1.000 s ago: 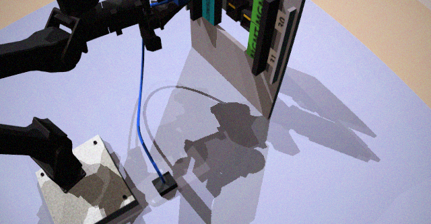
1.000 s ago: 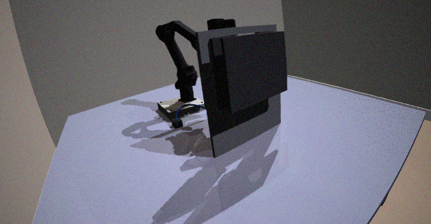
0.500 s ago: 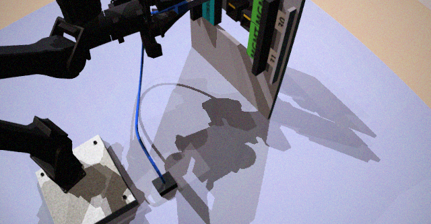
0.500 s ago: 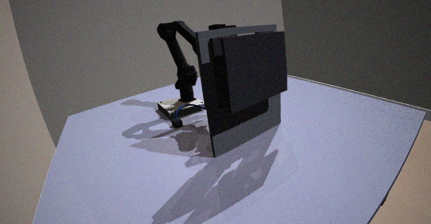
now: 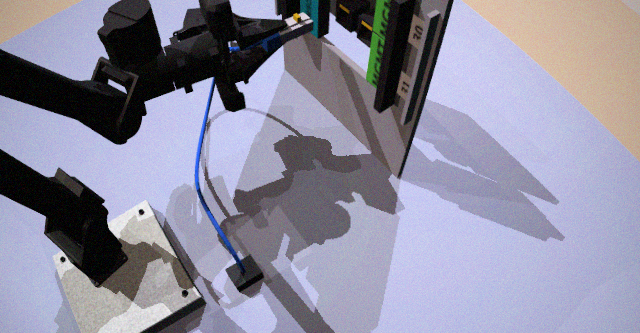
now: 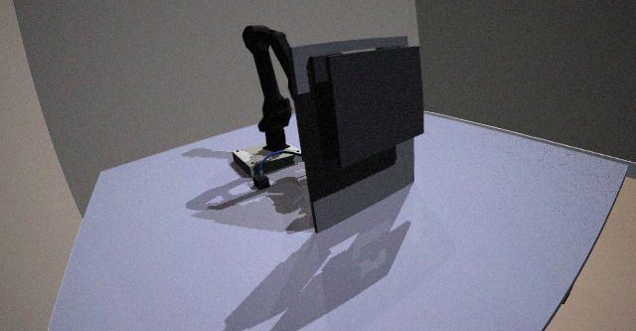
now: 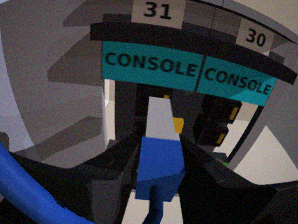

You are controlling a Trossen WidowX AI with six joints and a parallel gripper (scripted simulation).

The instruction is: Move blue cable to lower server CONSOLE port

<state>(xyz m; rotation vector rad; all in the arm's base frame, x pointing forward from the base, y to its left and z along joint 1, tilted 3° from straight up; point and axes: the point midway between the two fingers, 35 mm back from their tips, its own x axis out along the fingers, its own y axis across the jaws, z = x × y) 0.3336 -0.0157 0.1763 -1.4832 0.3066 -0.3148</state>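
Wrist view: our black two-fingered tool [image 5: 296,29] [image 7: 158,139] pinches blue-and-clear plastic plug [image 5: 295,25] [image 7: 160,152], tip toward twelve o'clock, presumably so tip can enter CONSOLE port under 31 label.

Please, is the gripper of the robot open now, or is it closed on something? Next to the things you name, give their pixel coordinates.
The gripper [image 5: 292,28] [image 7: 158,139] is shut on the blue plug [image 7: 161,162]: in the wrist view, the dark fingers press on both its sides.

Top looks down on the panel's [image 5: 345,108] [image 6: 365,192] [image 7: 37,100] port side; exterior, farther back, faces its rear; wrist faces its ports closely.
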